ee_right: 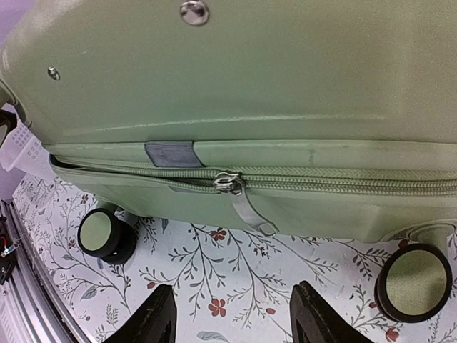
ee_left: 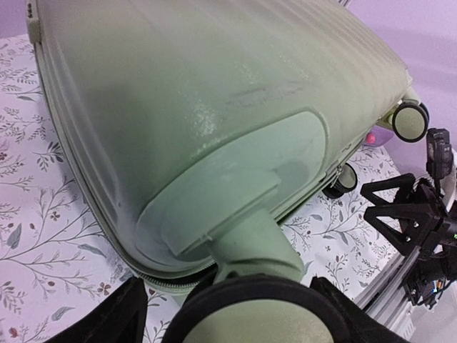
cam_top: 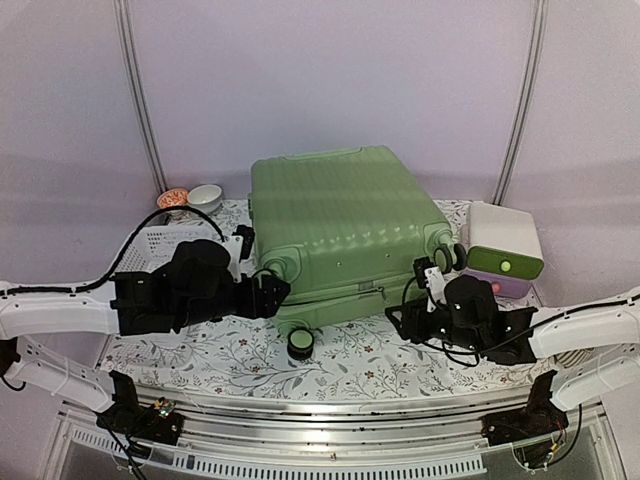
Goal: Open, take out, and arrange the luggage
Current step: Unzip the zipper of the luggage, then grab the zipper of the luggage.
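One light-green hard-shell luggage (cam_top: 345, 215) is lying flat at the centre of the desk (cam_top: 250, 360), which is wearing a floral-printed cloth; its ribbed plastic lid is facing up and its wheeled end is pointing toward the lower edge of the top view. The left end effector (cam_top: 283, 295) is standing wide on either side of one round, black-tyred wheel (ee_left: 250, 314) at the upper-left corner of the case's wheeled end; whether the pads are pressing it cannot be told. The right end effector (ee_right: 235, 318) is hovering with both fingers well apart and only cloth between them, just below one metal zipper slider (ee_right: 230, 182). One grey fabric tab (ee_right: 170, 152) is sitting beside the zip. One rounded white-green-purple box (cam_top: 505, 250) is resting at the right, one white perforated basket (cam_top: 150, 245) at the left, and two small bowls (cam_top: 205, 195) at the upper left.
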Controlling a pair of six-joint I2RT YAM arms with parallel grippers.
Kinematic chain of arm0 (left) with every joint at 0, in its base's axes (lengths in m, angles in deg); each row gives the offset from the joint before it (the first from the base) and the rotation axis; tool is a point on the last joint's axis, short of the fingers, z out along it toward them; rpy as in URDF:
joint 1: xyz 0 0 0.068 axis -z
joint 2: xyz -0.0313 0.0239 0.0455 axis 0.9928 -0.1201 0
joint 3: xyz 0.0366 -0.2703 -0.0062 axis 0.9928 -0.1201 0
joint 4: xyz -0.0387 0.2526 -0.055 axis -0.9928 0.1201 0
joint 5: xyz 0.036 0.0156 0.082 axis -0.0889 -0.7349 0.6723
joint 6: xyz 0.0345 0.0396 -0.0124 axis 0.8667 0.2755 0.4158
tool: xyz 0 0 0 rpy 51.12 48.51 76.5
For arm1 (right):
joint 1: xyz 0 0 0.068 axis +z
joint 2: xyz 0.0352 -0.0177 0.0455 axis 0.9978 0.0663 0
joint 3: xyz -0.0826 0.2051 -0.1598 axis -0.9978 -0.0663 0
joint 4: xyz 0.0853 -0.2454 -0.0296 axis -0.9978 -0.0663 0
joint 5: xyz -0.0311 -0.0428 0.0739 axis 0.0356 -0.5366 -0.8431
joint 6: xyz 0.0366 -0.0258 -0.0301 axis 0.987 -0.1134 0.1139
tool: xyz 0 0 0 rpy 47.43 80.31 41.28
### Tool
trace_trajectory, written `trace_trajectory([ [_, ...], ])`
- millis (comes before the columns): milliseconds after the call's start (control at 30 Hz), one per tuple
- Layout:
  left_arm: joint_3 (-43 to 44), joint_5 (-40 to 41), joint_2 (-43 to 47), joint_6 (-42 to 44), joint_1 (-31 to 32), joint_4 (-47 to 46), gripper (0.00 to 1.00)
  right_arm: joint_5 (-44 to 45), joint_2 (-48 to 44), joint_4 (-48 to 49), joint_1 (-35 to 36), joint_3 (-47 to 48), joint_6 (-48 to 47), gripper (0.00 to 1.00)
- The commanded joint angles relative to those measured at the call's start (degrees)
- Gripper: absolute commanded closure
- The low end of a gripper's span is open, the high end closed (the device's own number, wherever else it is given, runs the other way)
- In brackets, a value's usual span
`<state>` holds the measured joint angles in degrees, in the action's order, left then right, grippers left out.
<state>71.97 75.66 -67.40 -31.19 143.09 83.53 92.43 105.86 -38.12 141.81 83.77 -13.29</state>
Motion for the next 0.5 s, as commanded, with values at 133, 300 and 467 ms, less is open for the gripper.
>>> trace_trajectory([
  [133,-1.28,0.77,1.76,1.5,-1.61,-0.07,0.22,-1.55,6.0,15.63,-1.32,-1.59,-3.86,0.46],
  [300,-2.22,0.83,2.66,1.38,-1.56,-0.46,0.23,-4.76,10.98,17.08,-3.02,0.2,-4.11,0.48],
  [467,-2.69,0.64,2.83,1.52,-1.68,-0.65,0.24,-4.1,13.71,19.98,-3.77,-0.53,-3.26,0.5],
])
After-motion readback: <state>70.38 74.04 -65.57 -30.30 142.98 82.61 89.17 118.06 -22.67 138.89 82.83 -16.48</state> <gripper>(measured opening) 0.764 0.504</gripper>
